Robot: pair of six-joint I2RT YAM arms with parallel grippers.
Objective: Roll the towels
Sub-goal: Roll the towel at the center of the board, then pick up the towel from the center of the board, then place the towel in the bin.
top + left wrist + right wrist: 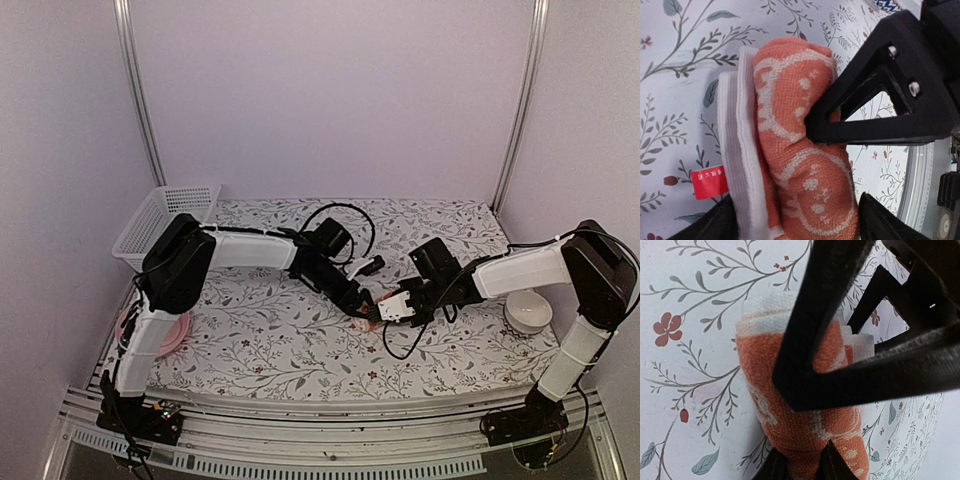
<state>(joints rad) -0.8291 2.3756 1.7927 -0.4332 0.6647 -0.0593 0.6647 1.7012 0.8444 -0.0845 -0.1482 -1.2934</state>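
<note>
Right claw (802, 462), foreground: closed, pinching one end of the towel (795, 435). Left claw (797, 226) straddles the roll with jaws wide (whether they press it cannot be told). Red tag (709, 181) at the towel's 8 o'clock carries white characters, unreadable. Towel: orange-red, white pattern, white border, rolled, lying just 4 o'clock of centre on the flowered table (270, 350). Tabletop shows around it; basket (165, 222) at 10 o'clock, bowl (527, 312) at 3 o'clock.

The orange-red towel (805, 165) is nubbly woven cloth; the jaws are matt black plastic.
</note>
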